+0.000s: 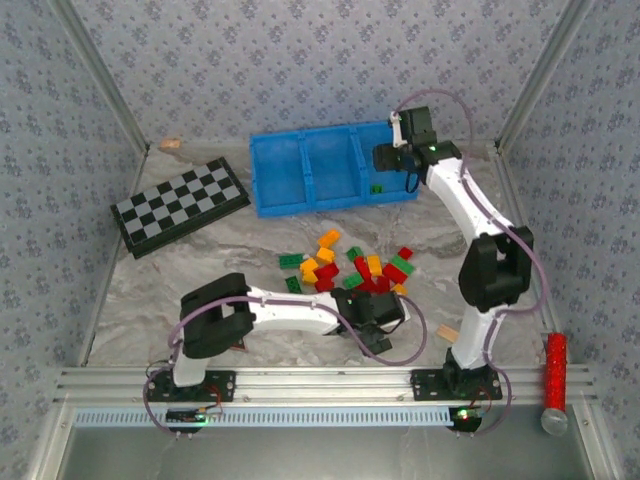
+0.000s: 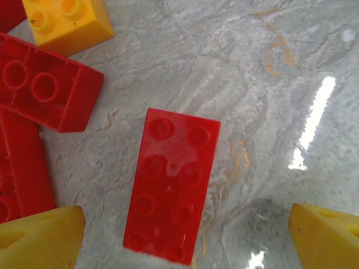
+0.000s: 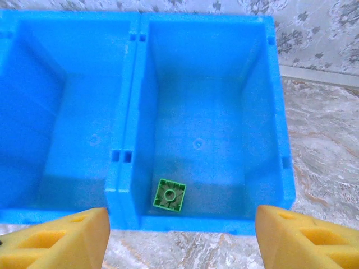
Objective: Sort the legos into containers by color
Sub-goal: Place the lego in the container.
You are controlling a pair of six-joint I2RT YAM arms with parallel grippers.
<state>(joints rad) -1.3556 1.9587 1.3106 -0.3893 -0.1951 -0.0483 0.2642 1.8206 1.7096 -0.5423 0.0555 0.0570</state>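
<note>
- Green is the colour already started: a single green brick [image 3: 169, 195] lies on the floor of the blue tray's [image 3: 128, 112] right-end compartment, close to the tray's near wall.
- My right hand [image 3: 182, 244] hangs over that same near wall with its fingers spread and nothing between them, so I judge that delivery done.
- The rest of the legos [image 1: 355, 270] sit in a mixed red, green and yellow-orange heap on the counter [image 2: 252, 84], well to the arms' side of the tray.
- My left hand [image 2: 182, 241] is low over the side of the heap farthest from the tray.
- Its fingers are wide apart and straddle a red brick [image 2: 172, 190] that lies flat, studs up, apart from its red neighbours. Neither finger touches it.
- Step in hand, as I judge it: picking up that red brick.
- The brick sits slightly askew between the fingers, so next I'd twist the wrist a little to square up across its narrow width. Then I'd come down, close, lift, and carry it to a tray compartment other than the green one.
- I'd also pull the right hand back from the tray first, so the two arms don't crowd each other there.
</note>
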